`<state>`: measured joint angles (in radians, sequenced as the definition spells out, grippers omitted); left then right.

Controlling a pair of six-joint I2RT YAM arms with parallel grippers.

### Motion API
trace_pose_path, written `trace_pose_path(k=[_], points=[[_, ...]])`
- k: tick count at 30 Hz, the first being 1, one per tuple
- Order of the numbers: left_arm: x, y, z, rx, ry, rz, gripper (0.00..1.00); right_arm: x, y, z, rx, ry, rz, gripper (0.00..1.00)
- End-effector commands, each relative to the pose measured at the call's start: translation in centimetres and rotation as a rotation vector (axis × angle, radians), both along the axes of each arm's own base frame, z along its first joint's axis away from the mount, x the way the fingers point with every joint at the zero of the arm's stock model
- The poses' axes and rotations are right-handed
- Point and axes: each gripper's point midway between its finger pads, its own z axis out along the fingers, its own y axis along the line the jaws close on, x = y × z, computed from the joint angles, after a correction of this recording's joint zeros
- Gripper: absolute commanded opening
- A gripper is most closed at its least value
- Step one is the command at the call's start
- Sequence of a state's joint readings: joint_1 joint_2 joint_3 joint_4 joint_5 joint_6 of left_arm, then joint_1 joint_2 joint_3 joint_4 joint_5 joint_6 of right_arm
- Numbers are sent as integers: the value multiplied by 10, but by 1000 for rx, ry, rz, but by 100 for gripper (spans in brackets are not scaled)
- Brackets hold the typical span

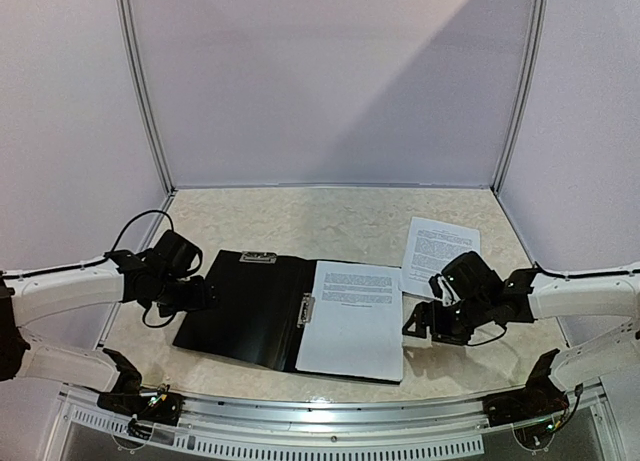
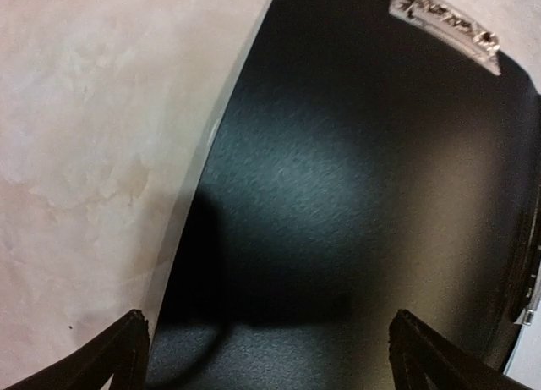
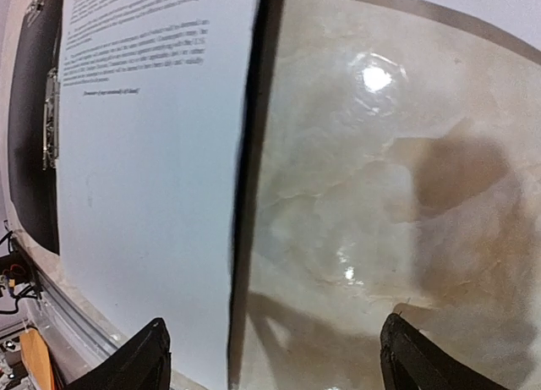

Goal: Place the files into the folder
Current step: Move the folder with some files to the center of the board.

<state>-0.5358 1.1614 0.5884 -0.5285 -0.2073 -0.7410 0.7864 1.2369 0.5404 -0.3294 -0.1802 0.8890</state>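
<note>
Densely printed files (image 1: 350,321), wording unreadable

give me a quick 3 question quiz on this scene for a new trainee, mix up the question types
1. True or false: the folder lies shut on the table.
2. How many printed pages are in view, and where does each lie?
3. The left gripper and the right gripper are: A both open and empty; B both shut on paper; C one open, one shut.

Key
1. False, it lies open.
2. Two: the sheet in the folder, on its right half, and the loose sheet on the table beyond the right gripper.
3. A
</note>
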Motion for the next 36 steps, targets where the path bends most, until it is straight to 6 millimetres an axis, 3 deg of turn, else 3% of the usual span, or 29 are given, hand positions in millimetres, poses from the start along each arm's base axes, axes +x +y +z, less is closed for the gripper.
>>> trace_pose_path(k=[1,7,12,16,21,25,27,31,34,36], points=[[-19,12,-26,-39,66,112,100,3,-15,-15,-40,-33,-22,85],[-32,11,-37,-100,74,127,99,11,14,-29,33,5,27,86],[-44,7,-34,-180,54,125,96,39,58,-29,101,10,72,81],[-54,-3,-26,-267,22,115,90,82,92,-25,74,-31,90,79],[-57,-19,11,-296,-59,49,87,151,133,-25,28,-77,118,78],[-54,-31,42,-205,-107,-57,87,197,138,-39,10,-70,108,78],[-53,-34,54,-123,-114,-103,87,204,134,-40,27,-62,95,79],[-49,-29,62,31,-72,-127,87,205,132,-6,33,-133,133,87],[-54,-28,56,92,15,-129,87,201,131,18,44,-159,159,98],[-62,-26,51,106,70,-116,87,195,129,29,50,-162,172,99]])
